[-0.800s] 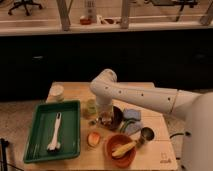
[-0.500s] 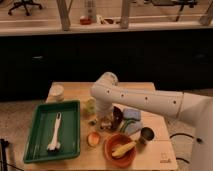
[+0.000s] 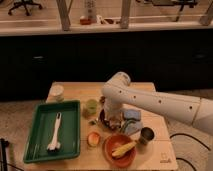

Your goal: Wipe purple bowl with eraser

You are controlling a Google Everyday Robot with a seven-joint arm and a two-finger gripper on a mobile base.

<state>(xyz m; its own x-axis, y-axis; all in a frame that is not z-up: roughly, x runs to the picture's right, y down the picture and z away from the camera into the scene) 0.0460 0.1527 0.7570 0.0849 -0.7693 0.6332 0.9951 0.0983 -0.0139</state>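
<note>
The purple bowl (image 3: 105, 121) is a dark, shallow bowl in the middle of the wooden table (image 3: 75, 90), mostly covered by my arm. My gripper (image 3: 113, 118) reaches straight down from the white arm (image 3: 150, 102) and sits in or right over the bowl. The eraser does not show; it may be hidden under the gripper.
An orange-red bowl (image 3: 114, 156) holding a corn cob (image 3: 123, 148) stands at the front, with a steel cup (image 3: 146, 135) to its right. A blue cloth (image 3: 132, 121) lies right of the gripper. A green tray (image 3: 35, 135) with a white brush (image 3: 55, 131) is on the left, beside a green cup (image 3: 90, 106), a white jar (image 3: 58, 91) and an orange fruit (image 3: 93, 138).
The arm's elbow has shifted slightly right and the gripper has moved a little over the purple bowl. The other objects have not moved.
</note>
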